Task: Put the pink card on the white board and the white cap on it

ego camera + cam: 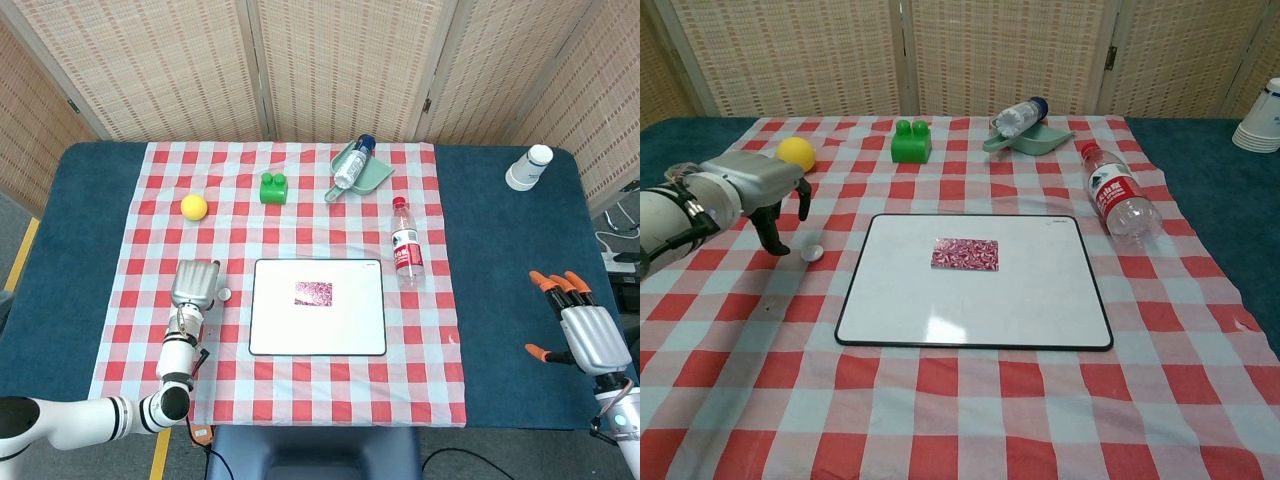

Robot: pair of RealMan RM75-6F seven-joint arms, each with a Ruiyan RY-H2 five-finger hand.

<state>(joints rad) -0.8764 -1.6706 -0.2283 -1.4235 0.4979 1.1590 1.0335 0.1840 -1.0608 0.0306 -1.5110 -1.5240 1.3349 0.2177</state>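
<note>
One checked cloth [280,300] over blue table [90,250]; woven screens [340,60] behind; both hands empty, fingers apart.

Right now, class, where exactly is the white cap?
The white cap lies on the checked cloth just left of the white board, beside the fingers of the left hand, which does not hold it.

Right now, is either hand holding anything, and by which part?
Nothing is held. The left hand hangs beside the white cap, fingers pointing mostly forward, not gripping it. The right hand is open over bare table.
</note>
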